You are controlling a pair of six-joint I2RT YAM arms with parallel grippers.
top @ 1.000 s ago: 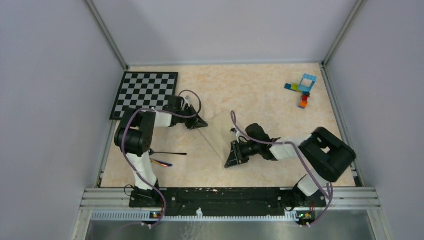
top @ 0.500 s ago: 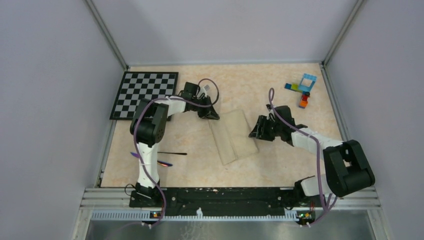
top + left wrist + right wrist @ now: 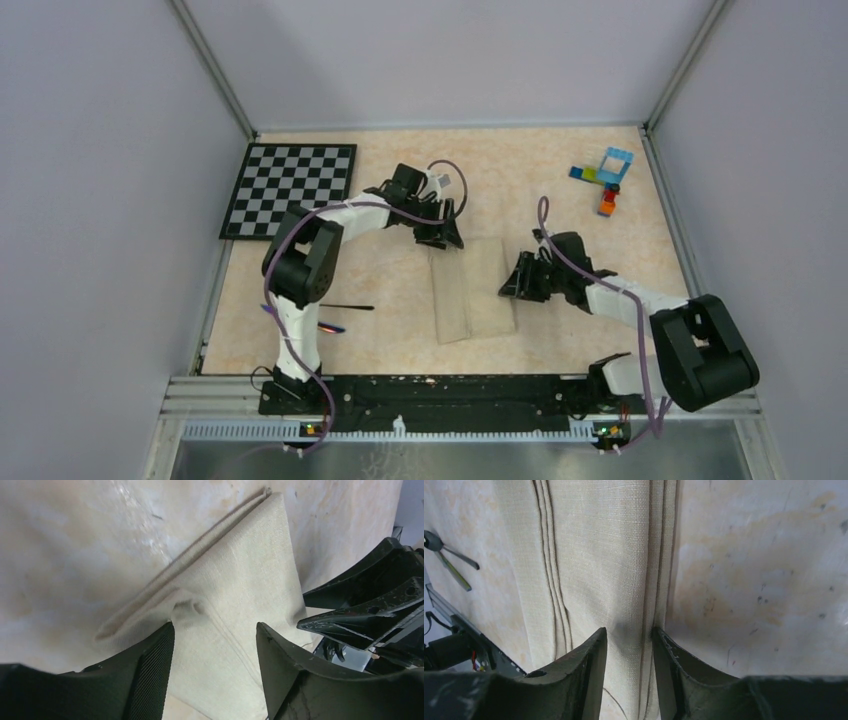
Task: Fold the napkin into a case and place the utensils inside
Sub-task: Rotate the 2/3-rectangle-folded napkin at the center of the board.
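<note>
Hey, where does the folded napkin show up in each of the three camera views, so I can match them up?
Top external: the napkin lies mid-table as a folded rectangle.
Left wrist: the napkin fills the middle, from the top down to the bottom edge.
Right wrist: the napkin covers the left-centre, top to bottom.
Shared landmark: the right gripper at the napkin's right-hand edge shows in all three views.

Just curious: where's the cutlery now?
Overhead view: the utensils lie at near left beside the left arm, apart from the folded napkin to their right.
</note>
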